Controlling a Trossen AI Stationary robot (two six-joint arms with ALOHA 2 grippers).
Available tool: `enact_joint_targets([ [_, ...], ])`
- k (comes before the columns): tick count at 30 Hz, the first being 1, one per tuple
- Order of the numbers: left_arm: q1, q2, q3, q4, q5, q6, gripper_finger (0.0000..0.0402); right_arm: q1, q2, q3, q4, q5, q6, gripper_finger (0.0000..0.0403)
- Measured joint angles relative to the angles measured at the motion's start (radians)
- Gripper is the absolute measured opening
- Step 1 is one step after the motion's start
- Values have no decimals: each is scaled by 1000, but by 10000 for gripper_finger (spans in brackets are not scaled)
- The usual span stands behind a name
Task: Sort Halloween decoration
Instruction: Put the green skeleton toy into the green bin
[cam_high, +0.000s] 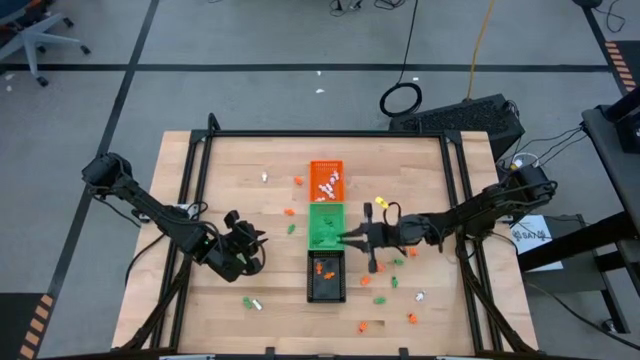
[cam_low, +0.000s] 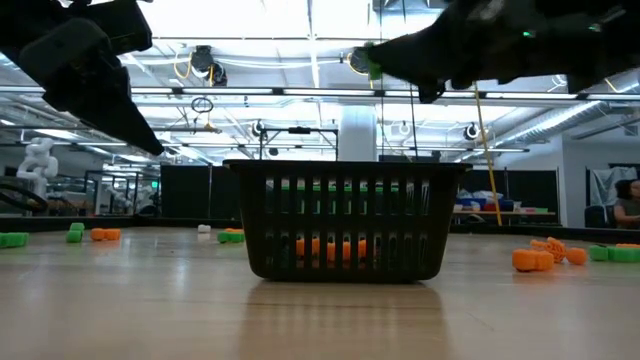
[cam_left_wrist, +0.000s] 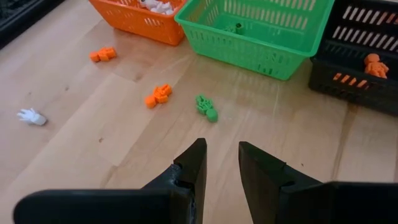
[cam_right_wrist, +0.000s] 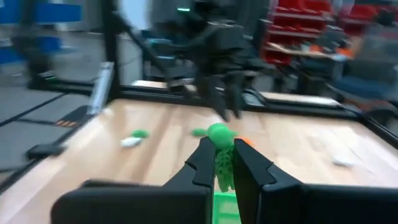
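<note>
Tiny orange, green and white trinkets lie scattered on the wooden table; in the left wrist view a green one (cam_left_wrist: 206, 107), two orange ones (cam_left_wrist: 158, 95) and a white one (cam_left_wrist: 31, 116) lie ahead of my left gripper (cam_left_wrist: 221, 155). That gripper is open and hovers left of the trays (cam_high: 255, 240). An orange tray (cam_high: 327, 180), a green tray (cam_high: 325, 225) and a black tray (cam_high: 326, 275) stand in a row at the table's middle. My right gripper (cam_high: 345, 238) is over the green tray, shut on a green trinket (cam_right_wrist: 219, 134). My right gripper pinches the green trinket between its two fingers (cam_right_wrist: 202, 163). The trinket's rounded end (cam_right_wrist: 219, 132) sticks out past the fingertips and the rest runs back between them. It is lifted clear, above the green tray (cam_right_wrist: 225, 208).
More trinkets lie right of the black tray (cam_high: 400, 285) and near the table's near edge (cam_high: 252, 301). White pieces sit in the orange tray (cam_left_wrist: 158, 7), orange ones in the black tray (cam_left_wrist: 373, 64). A black frame rims the table (cam_high: 330, 134).
</note>
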Motion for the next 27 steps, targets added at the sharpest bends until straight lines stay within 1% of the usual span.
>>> enact_joint_targets([
  [4,1,0,0,8,-3,0,93,-32,29,74,-120,39,48,15],
  [7,1,0,0,15,-3,0,93,-59,64,142,-216,38,89,15],
  [13,0,0,0,16,-2,-1,93,-104,176,249,-334,37,159,15],
  [18,0,0,0,16,1,-1,93,-124,258,342,-503,36,214,16],
  [22,0,0,0,14,2,-1,93,-128,291,407,-603,36,232,16],
  [25,0,0,-1,16,2,0,93,-128,306,438,-643,37,231,16],
  [27,0,0,-10,18,2,-4,93,-127,307,446,-673,60,230,18],
])
